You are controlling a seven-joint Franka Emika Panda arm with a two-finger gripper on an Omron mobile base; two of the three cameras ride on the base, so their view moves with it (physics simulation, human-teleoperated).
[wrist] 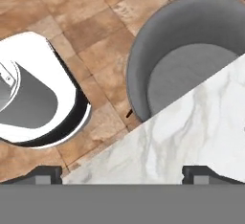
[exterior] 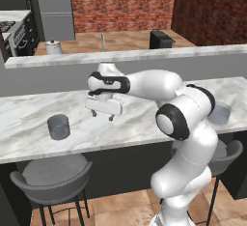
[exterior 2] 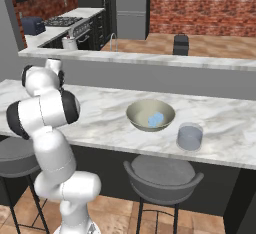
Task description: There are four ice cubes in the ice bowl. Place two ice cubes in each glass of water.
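No legible txt, labels or nos. anywhere.

Marble counter, grey stools, brick wall, tiled floor.

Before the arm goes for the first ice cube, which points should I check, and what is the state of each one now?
1. Gripper open and empty: ok. In the hand view its fingertips stand wide apart with nothing between them.
2. Ice cubes in the ice bowl: ok for presence; whether there are four, cannot tell, they merge into one pale-blue patch.
3. Gripper above the ice bowl: not ok. It hovers over bare counter near the left glass.
4. Both glasses upright: ok, left glass and right glass.
5. Water level in the glasses: cannot tell.
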